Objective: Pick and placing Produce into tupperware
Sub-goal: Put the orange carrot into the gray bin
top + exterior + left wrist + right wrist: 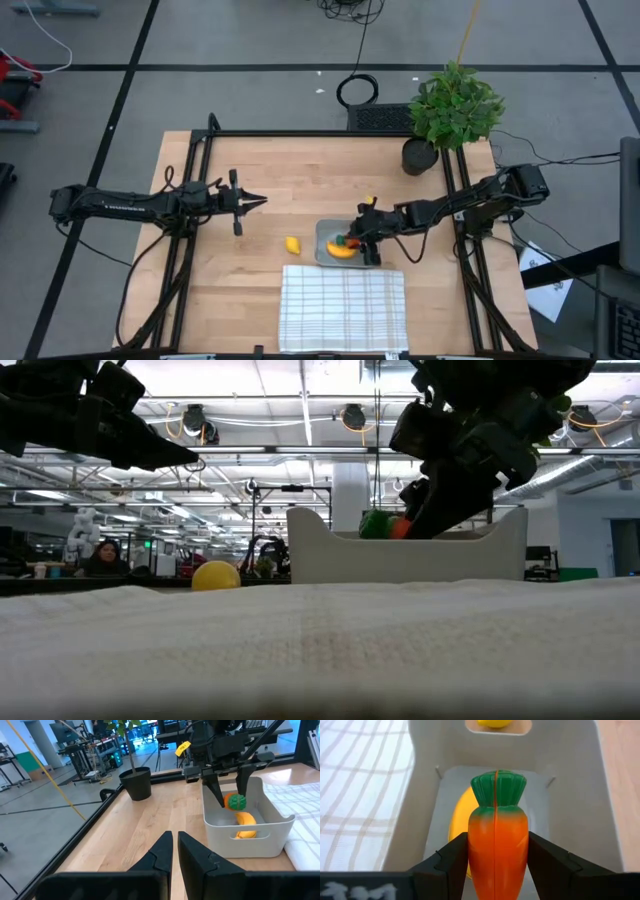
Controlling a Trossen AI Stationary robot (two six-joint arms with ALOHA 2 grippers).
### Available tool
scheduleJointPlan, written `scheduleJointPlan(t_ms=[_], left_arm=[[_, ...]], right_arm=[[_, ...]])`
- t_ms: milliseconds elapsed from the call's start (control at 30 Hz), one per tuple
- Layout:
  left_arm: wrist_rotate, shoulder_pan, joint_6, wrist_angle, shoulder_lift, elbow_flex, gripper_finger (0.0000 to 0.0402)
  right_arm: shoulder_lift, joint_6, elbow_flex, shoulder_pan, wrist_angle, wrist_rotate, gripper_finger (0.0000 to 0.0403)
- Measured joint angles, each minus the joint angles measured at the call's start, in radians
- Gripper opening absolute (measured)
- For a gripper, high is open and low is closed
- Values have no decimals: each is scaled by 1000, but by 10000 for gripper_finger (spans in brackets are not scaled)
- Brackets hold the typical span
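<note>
Right gripper (496, 857): the jaws are clamped on the orange body of the toy carrot (497, 837), one finger on each flank, with the green top pointing away from the wrist. The gripper hangs inside the tupperware (322, 240), so the carrot sits above the tub floor and directly over the banana (459, 815), which already lies in the tub.

Left gripper (175, 851): the jaws are together and hold nothing. This arm waits well apart from the tupperware, on the far side from the right arm, with its fingertips aimed toward the tub.

The lemon (292, 244) lies on the bare wooden table (280, 190) just beside the tupperware, on the wall nearest the left gripper. It is the one piece still outside the tub. A white grid-patterned cloth (343, 305) lies against the tub's front wall, and a potted plant (450, 110) stands at the table's rear corner, well apart from the tub.

Handling, as a judgement: the carrot looks like rigid, light, smooth plastic. It will not deform, but may slip. Grip across the widest part of the body, as shown, not on the tapering tip. The lemon is round and likely to roll; close the fingers across its middle.
</note>
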Motion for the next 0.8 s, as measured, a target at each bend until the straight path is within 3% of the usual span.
scheduleJointPlan(t_ms=[800], left_arm=[[0, 0, -13, -4, 0, 0, 33]], right_arm=[[0, -39, 0, -3, 58, -29, 173]])
